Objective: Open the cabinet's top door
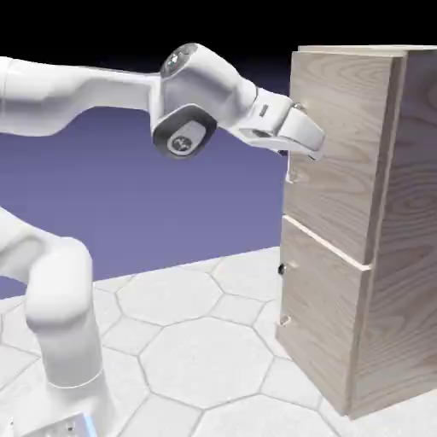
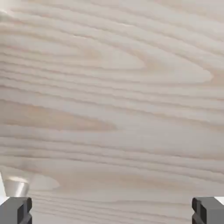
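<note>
While wood grain fills the hand view, the exterior shows the arm (image 1: 196,90).

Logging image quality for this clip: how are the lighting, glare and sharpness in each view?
Exterior view: black band along the top, bright white highlights washing out parts of the arm, the cabinet's side darker than its front. Hand view: pale, soft wood grain filling most of the picture, a bright glint by the metal piece at lower left, dark grey fingers cropped by the bottom edge.
</note>
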Robot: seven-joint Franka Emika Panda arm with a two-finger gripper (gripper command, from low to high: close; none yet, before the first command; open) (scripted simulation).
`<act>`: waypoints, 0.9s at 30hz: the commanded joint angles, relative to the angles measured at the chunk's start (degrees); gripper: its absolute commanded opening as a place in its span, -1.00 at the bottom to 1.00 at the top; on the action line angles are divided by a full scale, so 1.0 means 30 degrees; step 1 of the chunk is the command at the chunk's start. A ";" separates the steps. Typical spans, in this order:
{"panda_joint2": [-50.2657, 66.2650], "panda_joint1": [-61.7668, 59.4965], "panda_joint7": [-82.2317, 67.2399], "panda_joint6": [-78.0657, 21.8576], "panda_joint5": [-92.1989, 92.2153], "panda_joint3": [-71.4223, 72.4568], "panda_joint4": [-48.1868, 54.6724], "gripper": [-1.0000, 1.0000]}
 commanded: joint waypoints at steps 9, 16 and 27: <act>-0.1528 -0.2344 -0.5521 -0.0679 0.7478 0.2145 0.0973 0.00; -0.2158 -0.3969 -0.9077 -0.0197 1.3293 0.4114 0.1360 0.00; -0.3147 -0.6522 -1.4666 0.0560 2.2431 0.7207 0.1968 0.00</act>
